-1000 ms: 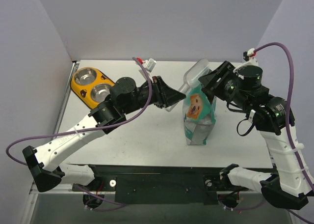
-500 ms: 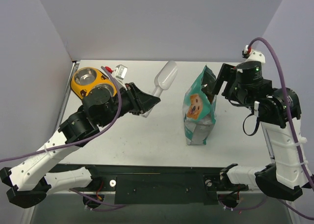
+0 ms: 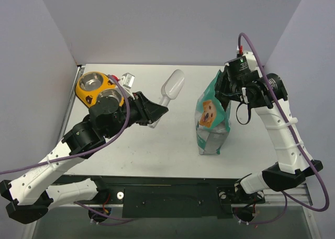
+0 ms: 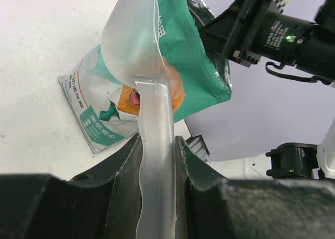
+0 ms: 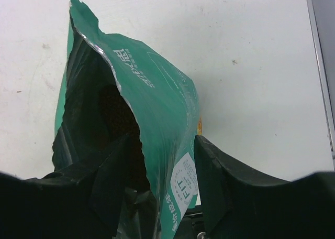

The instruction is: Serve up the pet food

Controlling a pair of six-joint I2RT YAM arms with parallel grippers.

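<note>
— While your left end effector [image 3: 156,114] is clamped on the handle of the clear scoop [image 3: 172,86], the scoop's bowl looks empty to me. I'd say you are at the dipping step, with nothing served yet.

— Agreed. Just beyond the scoop, the teal pouch [image 3: 212,123] stands upright on the desk [image 3: 157,155], and the pet food is, by my reckoning, down inside it. You'll find brown pellets in the right wrist view.

— Your right end effector [image 5: 162,144] is at the pouch's top edge, one finger inside the mouth and one outside, with the pouch wall between them. Whether it is pinching that wall or only straddling it, I cannot tell.

— Your next move calls for a firm hold there, so the mouth stays spread while you tip the scoop in from the left and down. If the pouch is loose, I'd expect it to topple.

— Mind what each camera gives you. Only the right wrist view looks into the mouth, and it shows brown pet food. Only the left wrist view shows the handle seated between the fingers.

— And only the overhead view shows the yellow feeder [image 3: 79,89], far left and well apart from the pouch, where you must carry the load.
</note>
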